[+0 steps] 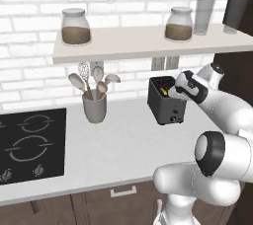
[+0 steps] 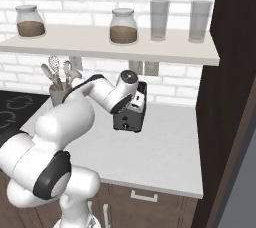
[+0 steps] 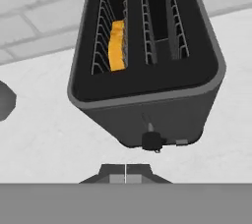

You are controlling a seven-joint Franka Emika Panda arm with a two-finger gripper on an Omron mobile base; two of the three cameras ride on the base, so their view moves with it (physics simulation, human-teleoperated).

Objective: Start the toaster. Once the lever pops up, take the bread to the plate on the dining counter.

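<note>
Pincer [image 3: 125,178] tips pressed together, gripping nothing, hung just in front of the toaster's [image 3: 147,61] front face, close to its small lever knob [image 3: 152,141]. Seen from the hand, the golden bread [image 3: 116,45] stood sunk in the left of the two top slots, while the dark toaster sat on the white desk [image 1: 123,145] against the brick wall, under a shelf [image 1: 143,41] carrying jars and glasses. Beside it on the desk stood a grey utensil cup [image 1: 94,106] and, further off, a black hob [image 1: 29,142].
</note>
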